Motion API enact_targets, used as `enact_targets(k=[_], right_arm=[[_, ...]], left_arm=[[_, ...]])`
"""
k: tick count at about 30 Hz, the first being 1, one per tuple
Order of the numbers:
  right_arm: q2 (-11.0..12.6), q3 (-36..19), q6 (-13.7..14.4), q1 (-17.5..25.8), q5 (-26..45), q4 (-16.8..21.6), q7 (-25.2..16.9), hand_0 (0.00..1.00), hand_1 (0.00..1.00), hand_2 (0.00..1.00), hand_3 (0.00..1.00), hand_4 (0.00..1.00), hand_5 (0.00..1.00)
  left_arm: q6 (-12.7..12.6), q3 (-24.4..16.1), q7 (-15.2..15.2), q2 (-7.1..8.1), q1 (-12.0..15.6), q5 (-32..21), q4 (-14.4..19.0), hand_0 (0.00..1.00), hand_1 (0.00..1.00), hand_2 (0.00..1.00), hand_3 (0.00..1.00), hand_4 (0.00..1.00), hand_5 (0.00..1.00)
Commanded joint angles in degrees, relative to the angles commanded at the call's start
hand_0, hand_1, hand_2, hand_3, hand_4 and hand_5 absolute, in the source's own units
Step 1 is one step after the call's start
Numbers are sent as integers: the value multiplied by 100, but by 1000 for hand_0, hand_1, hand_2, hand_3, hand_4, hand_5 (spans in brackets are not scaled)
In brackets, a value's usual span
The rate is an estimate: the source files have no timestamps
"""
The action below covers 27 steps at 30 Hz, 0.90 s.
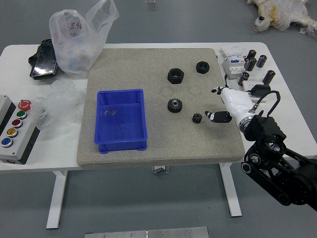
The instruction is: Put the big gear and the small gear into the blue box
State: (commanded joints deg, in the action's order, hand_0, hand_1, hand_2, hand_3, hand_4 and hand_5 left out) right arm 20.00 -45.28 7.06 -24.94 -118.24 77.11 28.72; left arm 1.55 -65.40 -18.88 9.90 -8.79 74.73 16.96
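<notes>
with right robot hand (pixel 236 103) spread and empty just right of the small gear (pixel 197 118), could push it left towards the big gear (pixel 175 105) by closing off-centre; might drop either short of the blue box (pixel 121 119), farther left, by releasing early.

Along the surface's (pixel 17 59) left edge you have a button box (pixel 18 130); towards its far left corner, a black packet (pixel 44 59) beside a plastic bag (pixel 74 42). Two black nuts (pixel 175 76) sit near the grey mat's (pixel 124 67) far edge, black cylinders (pixel 261 61) near your surface's far right corner.
</notes>
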Motion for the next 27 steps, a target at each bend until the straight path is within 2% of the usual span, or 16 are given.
enact_targets(k=[6,12,13,18,19,24,25,27], right_arm=[[-43,218,17,-98,92,-137,-26,330,620,792,808,802,348],[-181,563,59,-285,258,-403,-83,326,611,779,806,802,355],[-205,611,66,-311,289,-454,-93,316,597,717,783,802,362],[-302,840,132,-448,481,-744,-170,316,597,717,783,802,362],[-315,875,150,-472,508,-795,-185,303,563,618,715,771,361],[-353,1001,283,-561,644,-985,-289,303,563,618,715,771,361],[-357,1019,306,-572,662,-1006,-306,325,513,432,555,424,121],[-375,1071,366,-602,698,-1076,-347,325,513,432,555,424,121]], left_arm=[[-1,-26,-4,-2,5,24,-1,764,599,561,716,738,553],[0,-34,4,-12,-8,41,-3,764,599,560,716,738,552],[2,-35,5,-14,-9,44,-3,764,599,560,716,739,552],[7,-69,-12,-22,-11,82,2,764,599,560,716,739,552],[7,-75,-16,-22,-10,87,4,764,599,559,717,739,553],[5,-72,-23,-27,-9,79,9,764,599,559,717,739,553],[5,-70,-24,-29,-10,78,9,764,599,559,716,738,552],[6,-62,-24,-35,-17,69,11,764,599,559,716,738,552]])
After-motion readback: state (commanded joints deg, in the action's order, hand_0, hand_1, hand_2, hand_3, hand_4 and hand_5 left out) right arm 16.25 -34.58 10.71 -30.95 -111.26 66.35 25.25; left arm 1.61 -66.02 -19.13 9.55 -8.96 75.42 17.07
